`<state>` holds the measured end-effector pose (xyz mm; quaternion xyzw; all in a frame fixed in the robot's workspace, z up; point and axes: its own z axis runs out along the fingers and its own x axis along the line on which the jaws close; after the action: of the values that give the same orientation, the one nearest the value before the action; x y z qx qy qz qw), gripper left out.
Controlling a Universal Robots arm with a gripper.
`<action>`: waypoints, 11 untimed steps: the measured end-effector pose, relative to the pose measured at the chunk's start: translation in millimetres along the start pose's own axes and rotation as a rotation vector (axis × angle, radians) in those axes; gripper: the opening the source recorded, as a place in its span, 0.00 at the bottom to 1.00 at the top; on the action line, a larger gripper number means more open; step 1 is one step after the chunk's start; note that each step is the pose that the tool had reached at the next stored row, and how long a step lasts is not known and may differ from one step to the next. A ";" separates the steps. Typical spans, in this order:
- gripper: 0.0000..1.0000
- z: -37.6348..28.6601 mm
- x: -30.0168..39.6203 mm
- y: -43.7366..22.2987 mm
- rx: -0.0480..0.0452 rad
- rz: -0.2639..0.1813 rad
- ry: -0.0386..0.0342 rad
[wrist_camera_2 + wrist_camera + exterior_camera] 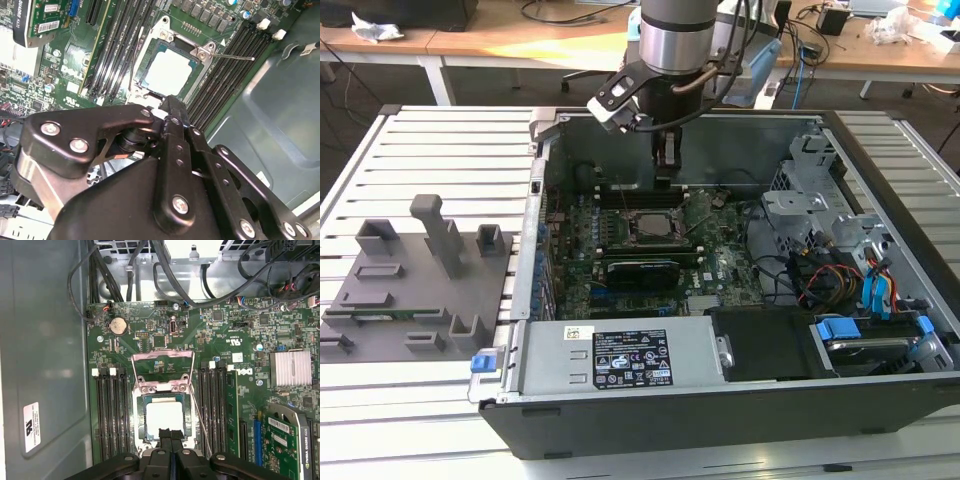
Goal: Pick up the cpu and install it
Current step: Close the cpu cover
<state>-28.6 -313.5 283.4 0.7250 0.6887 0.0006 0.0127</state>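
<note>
Directly over the motherboard [225,335], the tool [171,433] hovers with fingers [165,436] pressed together, empty; the cpu [164,416] lies flat in its socket [139,439], retention frame [162,388] open.

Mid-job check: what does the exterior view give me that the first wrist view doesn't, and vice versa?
Exterior view adds the grey plastic parts tray with upright holders, on the white slatted table, at the exterior view's left of the black computer case. First wrist view adds the round silver coin battery. Both share the flat square silver-topped cpu lying in its socket and the black gripper, shut, over it.
</note>
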 end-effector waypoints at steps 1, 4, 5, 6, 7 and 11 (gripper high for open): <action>0.11 0.0 0.0 0.0 0.0000 0.000 0.0000; 0.11 0.0 0.0 0.9 0.0000 0.000 -0.0002; 0.11 -0.1 0.0 2.0 0.0001 0.000 -0.0004; 0.11 0.0 0.2 4.0 0.0001 0.000 -0.0003; 0.11 0.1 0.3 5.7 0.0000 0.000 -0.0001; 0.11 0.3 0.8 15.4 0.0000 0.000 0.0000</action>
<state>-13.1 -313.5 283.4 0.7250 0.6887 0.0005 0.0127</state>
